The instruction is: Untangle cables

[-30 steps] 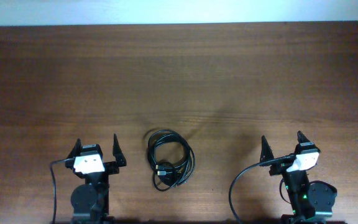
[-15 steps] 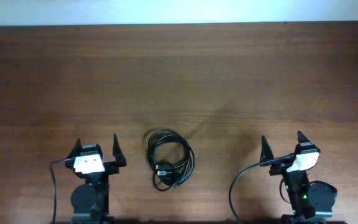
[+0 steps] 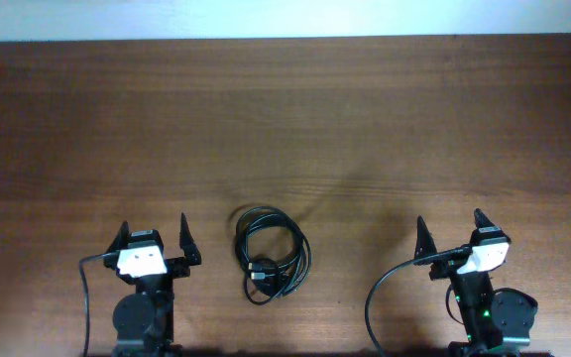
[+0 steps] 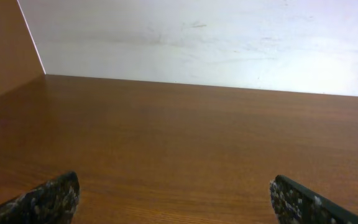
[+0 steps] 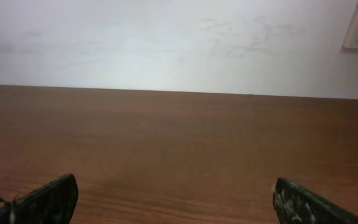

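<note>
The cables point(image 3: 271, 255) lie as one coiled black bundle on the brown wooden table point(image 3: 285, 129), near the front edge, between the two arms. A small plug end shows inside the coil. My left gripper point(image 3: 154, 238) is open and empty, to the left of the bundle. My right gripper point(image 3: 448, 231) is open and empty, well to the right of it. In the left wrist view point(image 4: 174, 196) and the right wrist view point(image 5: 176, 196) only the spread fingertips and bare table show; the cables are out of view there.
A white wall point(image 4: 197, 37) stands behind the table's far edge. A thicker black arm wire point(image 3: 373, 297) loops beside the right arm base, another point(image 3: 85, 297) beside the left. A side panel point(image 4: 5, 50) rises at the table's left.
</note>
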`<action>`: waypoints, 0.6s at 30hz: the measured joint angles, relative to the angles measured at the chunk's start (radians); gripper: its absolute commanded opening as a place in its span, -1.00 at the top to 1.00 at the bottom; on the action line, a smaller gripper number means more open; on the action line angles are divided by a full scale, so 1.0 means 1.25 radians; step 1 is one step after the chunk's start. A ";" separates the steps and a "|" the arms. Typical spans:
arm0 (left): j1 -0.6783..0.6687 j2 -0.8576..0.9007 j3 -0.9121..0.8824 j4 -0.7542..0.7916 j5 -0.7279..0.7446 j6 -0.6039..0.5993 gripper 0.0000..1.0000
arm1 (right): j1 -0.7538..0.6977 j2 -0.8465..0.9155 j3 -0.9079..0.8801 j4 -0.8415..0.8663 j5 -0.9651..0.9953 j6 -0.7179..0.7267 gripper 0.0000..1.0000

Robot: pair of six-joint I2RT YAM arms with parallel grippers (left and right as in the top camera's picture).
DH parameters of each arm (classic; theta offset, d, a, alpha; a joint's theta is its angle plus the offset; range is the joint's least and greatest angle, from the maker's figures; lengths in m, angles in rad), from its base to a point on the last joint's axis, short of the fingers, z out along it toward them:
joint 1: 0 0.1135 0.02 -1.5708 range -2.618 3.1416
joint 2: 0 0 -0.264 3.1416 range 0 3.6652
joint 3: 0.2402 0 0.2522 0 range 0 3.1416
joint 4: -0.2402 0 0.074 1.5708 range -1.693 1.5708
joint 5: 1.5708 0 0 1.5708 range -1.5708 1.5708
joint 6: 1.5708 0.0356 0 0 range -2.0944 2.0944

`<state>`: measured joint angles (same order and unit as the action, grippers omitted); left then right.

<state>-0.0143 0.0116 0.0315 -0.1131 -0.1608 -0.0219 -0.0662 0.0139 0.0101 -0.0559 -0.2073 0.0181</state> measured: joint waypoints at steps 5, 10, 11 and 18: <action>0.000 0.000 0.000 0.000 0.011 0.000 -0.98 | 0.000 0.000 0.000 0.000 0.000 0.000 -0.97; 0.000 0.000 0.000 0.000 0.030 0.000 -0.98 | 0.000 0.000 0.000 0.000 0.000 0.000 -0.97; 0.000 0.000 0.000 0.000 0.035 0.000 -0.98 | 0.000 0.000 0.000 0.000 0.000 0.000 -0.97; 0.000 0.000 0.012 -0.036 0.060 0.000 -0.98 | 0.000 0.000 0.000 0.000 0.000 0.000 -0.97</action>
<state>-0.0143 0.0116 0.0460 -0.1581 -0.0856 -0.0216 -0.0662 0.0139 0.0101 -0.0555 -0.2073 0.0181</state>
